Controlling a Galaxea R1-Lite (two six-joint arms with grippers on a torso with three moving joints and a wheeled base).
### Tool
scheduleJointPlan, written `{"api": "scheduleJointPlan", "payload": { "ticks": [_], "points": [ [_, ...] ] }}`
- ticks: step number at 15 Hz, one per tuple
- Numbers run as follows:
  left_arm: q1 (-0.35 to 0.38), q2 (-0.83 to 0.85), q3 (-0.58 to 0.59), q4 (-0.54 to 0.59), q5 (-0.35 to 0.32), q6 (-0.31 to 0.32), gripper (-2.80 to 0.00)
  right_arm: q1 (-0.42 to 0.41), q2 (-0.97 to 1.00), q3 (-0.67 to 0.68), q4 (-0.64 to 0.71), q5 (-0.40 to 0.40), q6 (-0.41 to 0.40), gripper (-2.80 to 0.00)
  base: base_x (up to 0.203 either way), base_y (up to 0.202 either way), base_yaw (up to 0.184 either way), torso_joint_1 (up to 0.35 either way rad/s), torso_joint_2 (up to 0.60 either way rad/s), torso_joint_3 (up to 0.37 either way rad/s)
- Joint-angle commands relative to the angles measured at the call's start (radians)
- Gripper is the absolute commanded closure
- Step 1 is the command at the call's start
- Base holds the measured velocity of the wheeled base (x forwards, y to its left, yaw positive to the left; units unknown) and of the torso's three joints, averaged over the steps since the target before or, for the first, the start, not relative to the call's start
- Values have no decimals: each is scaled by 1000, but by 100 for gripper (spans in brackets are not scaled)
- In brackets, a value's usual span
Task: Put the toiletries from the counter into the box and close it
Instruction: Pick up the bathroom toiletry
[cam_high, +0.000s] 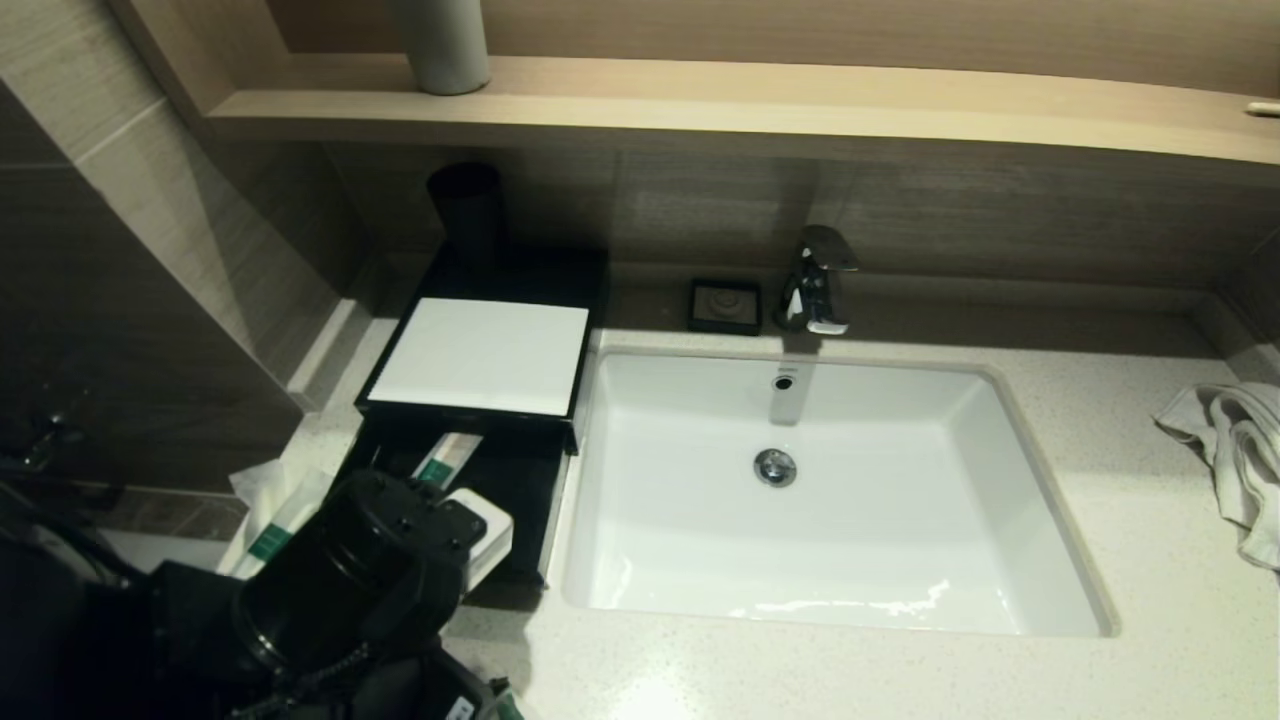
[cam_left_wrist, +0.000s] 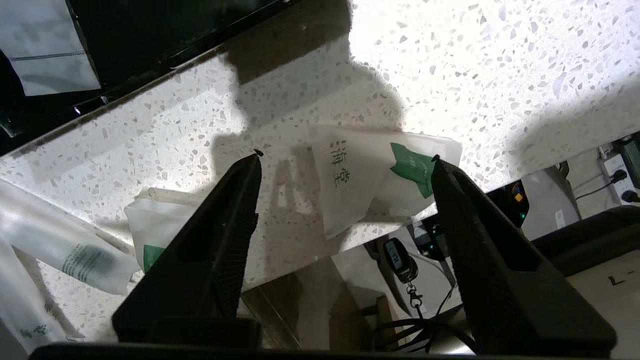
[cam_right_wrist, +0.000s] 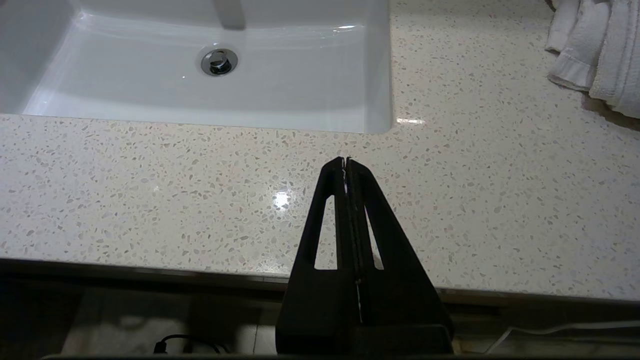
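Note:
The black box (cam_high: 400, 395) stands left of the sink, a white sheet (cam_high: 480, 355) on its top and its drawer pulled out, with a white-and-green packet (cam_high: 445, 460) inside. More white packets (cam_high: 275, 520) lie on the counter left of the drawer. My left arm (cam_high: 350, 570) hangs over the counter's front left corner and hides its own fingers in the head view. In the left wrist view my left gripper (cam_left_wrist: 345, 157) is open above a white packet with a green label (cam_left_wrist: 360, 175) lying at the counter edge. Another packet (cam_left_wrist: 150, 230) and a tube packet (cam_left_wrist: 70, 255) lie nearby. My right gripper (cam_right_wrist: 346, 160) is shut and empty.
The white sink (cam_high: 1000, 480) fills the middle, with the faucet (cam_high: 820, 280) and a black soap dish (cam_high: 725, 305) behind it. A white towel (cam_high: 1225, 450) lies at the right and shows in the right wrist view (cam_right_wrist: 595, 45). A black cup (cam_high: 467, 210) stands behind the box.

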Motion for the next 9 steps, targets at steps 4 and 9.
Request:
{"api": "scheduleJointPlan", "payload": {
  "ticks": [4, 9],
  "points": [
    [0, 29, 1, -32, 2, -20, -280, 0, 0, 0, 0, 0, -1, 0, 0, 0, 0, 0, 0, 0],
    [-16, 63, 17, -18, 4, -21, -280, 0, 0, 0, 1, 0, -1, 0, 0, 0, 0, 0, 0, 0]
  ]
}}
